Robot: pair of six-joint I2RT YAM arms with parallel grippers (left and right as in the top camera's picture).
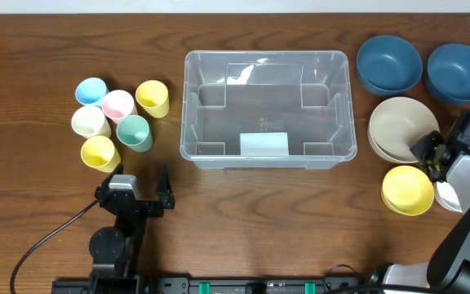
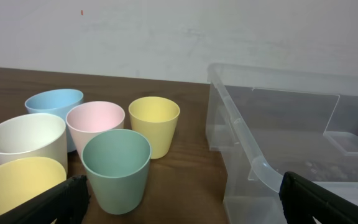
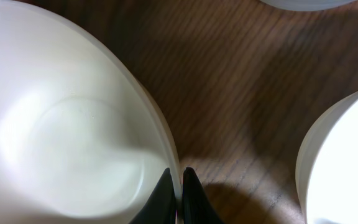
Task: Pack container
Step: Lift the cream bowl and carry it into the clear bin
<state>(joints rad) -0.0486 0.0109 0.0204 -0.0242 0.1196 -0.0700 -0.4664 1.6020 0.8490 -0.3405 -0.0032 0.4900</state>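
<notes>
Dark wood table [image 1: 55, 33] seen from above, container [image 1: 188, 106] sitting empty at centre. Right gripper [image 3: 174, 180], at 3 o'clock, is clamping the rim of a pale bowl [image 3: 73, 124]; left gripper [image 1: 137, 192] is idling at 8 o'clock, jaws apart. Lifting straight up before swinging toward 9 o'clock is looking safest for this thin pinch.

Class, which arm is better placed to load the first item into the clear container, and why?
Right. The right gripper is pinching the rim of the cream bowl, ready to lift it into the container. The left gripper is open and holds nothing, short of the cups.
</notes>
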